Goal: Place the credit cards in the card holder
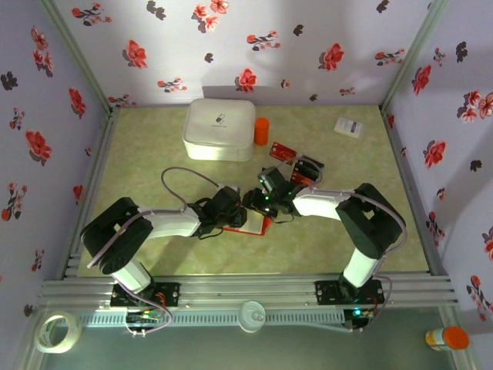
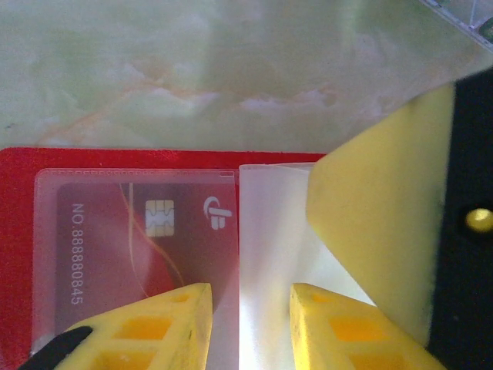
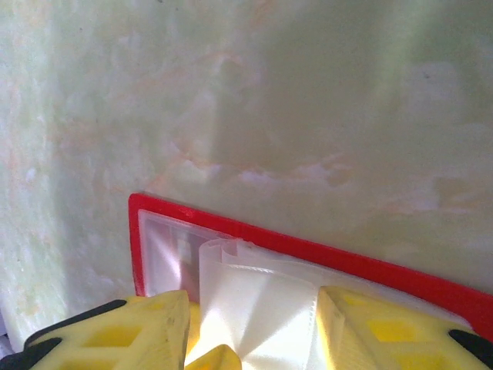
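Left tool [image 2: 250,297] and right tool [image 3: 253,299] (both parted) straddle clear sleeves [image 2: 269,231] of the card holder [image 2: 17,254].

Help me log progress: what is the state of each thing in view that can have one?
card holder: open, flat on the table, clear sleeves showing.
red card: inside a clear sleeve.
loose cards: lying out on the table.
white box: lid shut.
left gripper: fingers astride the sleeves, grip unclear.
right gripper: open over the sleeves.
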`<action>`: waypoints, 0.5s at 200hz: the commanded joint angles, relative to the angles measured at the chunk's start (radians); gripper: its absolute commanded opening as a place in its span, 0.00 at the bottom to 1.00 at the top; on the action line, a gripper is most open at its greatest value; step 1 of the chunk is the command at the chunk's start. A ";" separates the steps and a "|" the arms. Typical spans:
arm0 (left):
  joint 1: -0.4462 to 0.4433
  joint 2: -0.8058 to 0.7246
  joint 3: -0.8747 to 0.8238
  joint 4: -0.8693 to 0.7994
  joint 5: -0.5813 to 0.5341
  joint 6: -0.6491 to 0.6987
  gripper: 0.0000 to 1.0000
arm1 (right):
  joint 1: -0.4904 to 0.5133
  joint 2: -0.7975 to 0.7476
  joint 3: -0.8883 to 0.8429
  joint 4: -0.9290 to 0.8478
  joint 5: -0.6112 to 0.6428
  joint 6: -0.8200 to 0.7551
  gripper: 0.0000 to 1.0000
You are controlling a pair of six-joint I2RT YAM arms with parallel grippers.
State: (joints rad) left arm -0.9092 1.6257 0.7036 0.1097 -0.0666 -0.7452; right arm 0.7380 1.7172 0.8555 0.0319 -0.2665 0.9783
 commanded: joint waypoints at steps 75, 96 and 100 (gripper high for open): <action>-0.017 0.004 -0.031 -0.024 0.038 -0.004 0.35 | -0.014 0.033 -0.063 0.166 -0.097 0.107 0.39; -0.017 -0.002 -0.031 -0.027 0.037 -0.005 0.39 | -0.017 0.026 -0.065 0.176 -0.099 0.114 0.37; -0.017 -0.002 -0.032 -0.028 0.036 -0.004 0.40 | -0.018 0.024 -0.064 0.177 -0.099 0.115 0.36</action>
State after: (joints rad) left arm -0.9108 1.6218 0.6991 0.1200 -0.0620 -0.7460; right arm 0.7235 1.7302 0.8051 0.1684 -0.3275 1.0592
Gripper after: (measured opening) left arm 0.376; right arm 0.373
